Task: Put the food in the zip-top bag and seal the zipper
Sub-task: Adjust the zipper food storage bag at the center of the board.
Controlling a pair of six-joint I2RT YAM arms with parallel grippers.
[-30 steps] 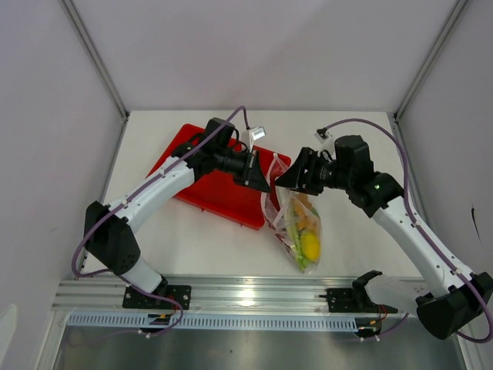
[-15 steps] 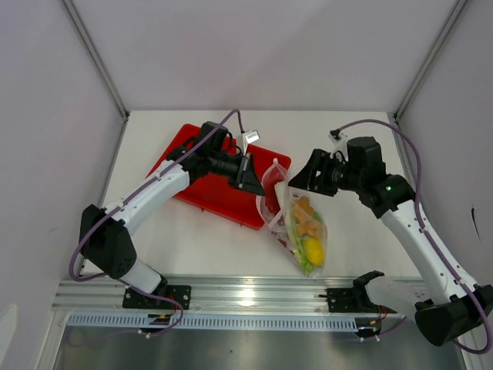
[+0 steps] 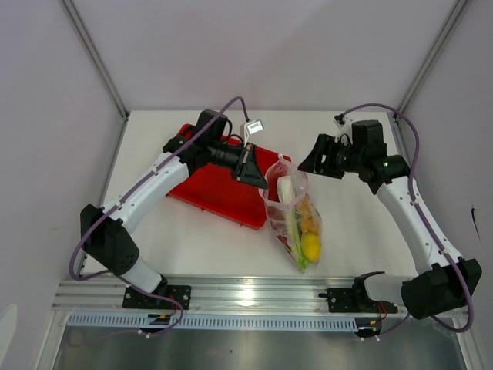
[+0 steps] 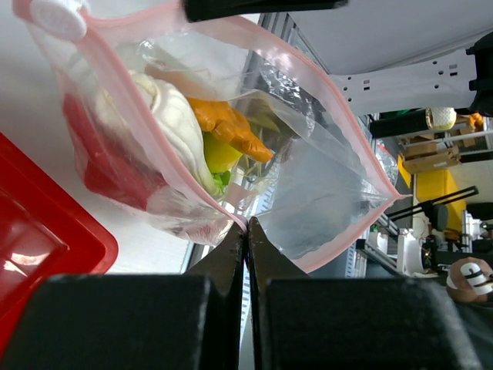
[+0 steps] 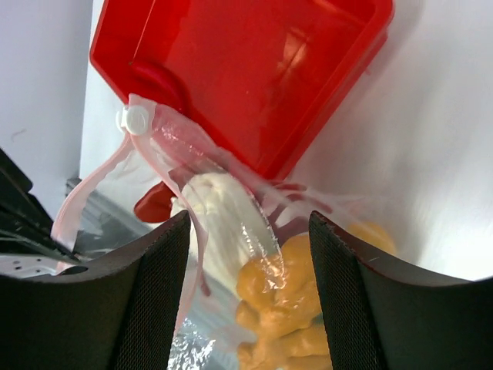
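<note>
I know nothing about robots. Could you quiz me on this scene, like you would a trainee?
1. True or false: the zipper on the zip-top bag is sealed.
2. Which arm's gripper pinches the bag's mouth edge? A left, B right, C both.
3. Fill in: the yellow fruit lies inside the ___.
Key: 1 false, the mouth gapes open. 2 A: the left gripper is shut on it; the right gripper stands open. 3 bag.

bag [image 3: 294,216] w/ food [image 3: 310,245], beside red tray [image 3: 223,200]
</note>
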